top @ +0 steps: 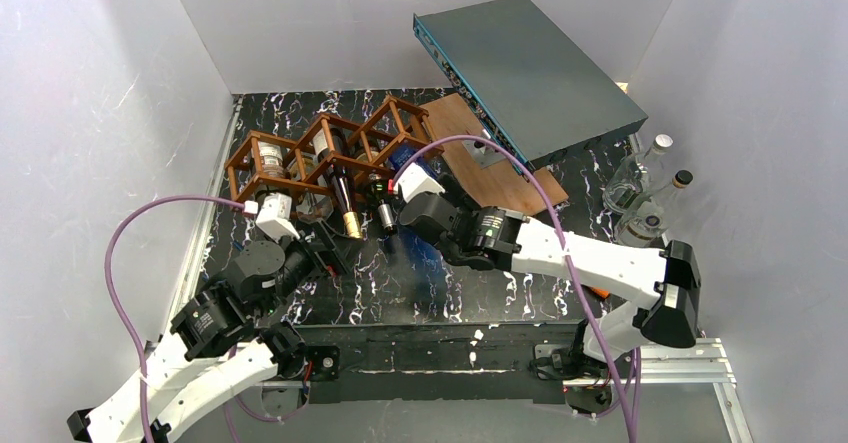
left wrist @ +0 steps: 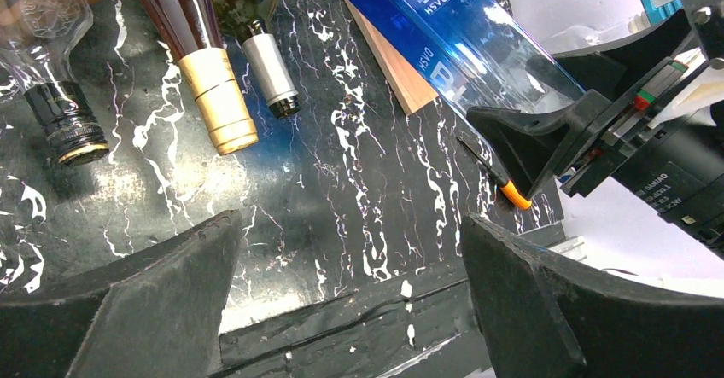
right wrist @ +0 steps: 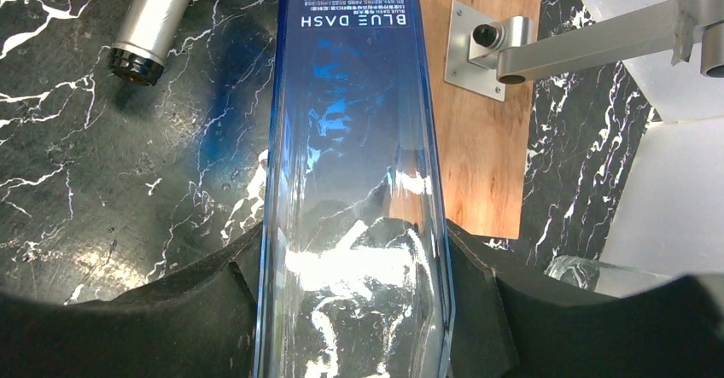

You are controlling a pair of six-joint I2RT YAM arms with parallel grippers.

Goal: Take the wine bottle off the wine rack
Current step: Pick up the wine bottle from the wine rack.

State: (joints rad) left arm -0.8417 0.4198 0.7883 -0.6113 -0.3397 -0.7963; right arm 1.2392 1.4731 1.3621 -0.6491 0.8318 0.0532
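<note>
Presently, in the top external view, the reddish-brown wooden lattice wine rack (top: pixel 300 153) is seen in the upper left-centre of the frame, with several bottles lying in its cells. The translucent blue, flat-sided glass wine bottle (top: pixel 404 153) is located at the right end of the rack, where its blue body shows between the bars. The right gripper (top: pixel 402 198) is positioned just below that cell. The left gripper (top: pixel 335 248) is placed lower, in front of the middle cells.

In the left wrist view, the left gripper (left wrist: pixel 350 233) is shown spread to its full width across the bottom of the frame. Nothing is held; only the black marbled tabletop (left wrist: pixel 341 139) is seen between its fingers. The wine bottle (left wrist: pixel 444 28) runs from top centre down to the right, where a black finger of the right gripper is pressed against it.

In the right wrist view, the wine bottle (right wrist: pixel 354 139) fills the centre of the frame and is clamped on both flat sides by the right gripper (right wrist: pixel 354 250), which is about half spread. White lettering reading "BLUE DASH" is printed near the top, and the tabletop is visible through the glass.

The grasp is judged complete. Withdrawal from the rack is judged unfinished, and the bottle is not yet clear of its cell.
</note>
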